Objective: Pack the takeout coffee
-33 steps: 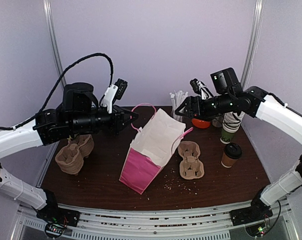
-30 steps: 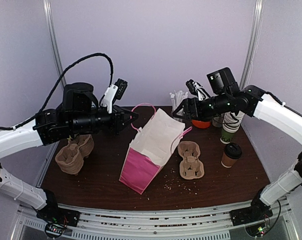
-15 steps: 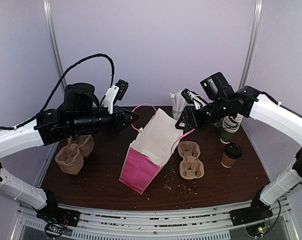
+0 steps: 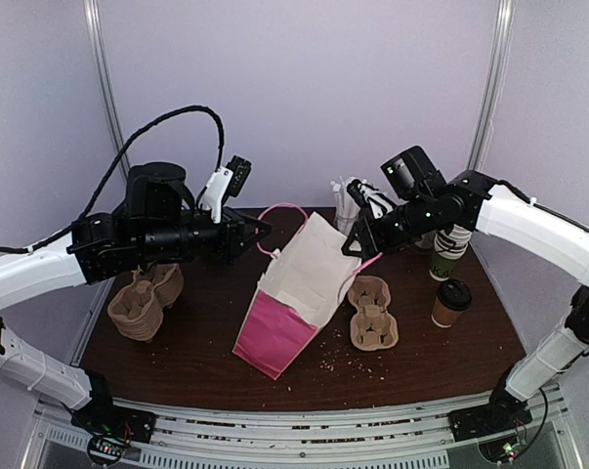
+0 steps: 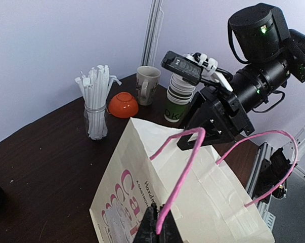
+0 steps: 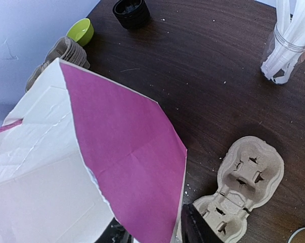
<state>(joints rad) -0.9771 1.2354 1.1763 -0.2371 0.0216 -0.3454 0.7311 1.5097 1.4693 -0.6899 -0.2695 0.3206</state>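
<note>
The coffee point(image 4: 451, 303), a small tapered brown paper cup under a glossy black dome lid, stands upright on the dark wood-grain desk point(image 4: 421, 362) near its right edge, outside the bag. Just behind it rises a stack of white-and-green paper cups point(image 4: 448, 252). To its left lies a moulded pulp cup carrier point(image 4: 372, 313), rough and lumpy. Next to that stands a creased paper bag point(image 4: 292, 293), pink and white, its mouth gaping. The right hand point(image 4: 356, 246) sits at the bag's right rim, fingers part-spread astride the paper edge. The left hand point(image 5: 156, 232) is pressed together, pinching one thin pink cord handle point(image 5: 182, 177). Farther back, white straws fill a glass jar point(image 5: 95, 111)
</note>
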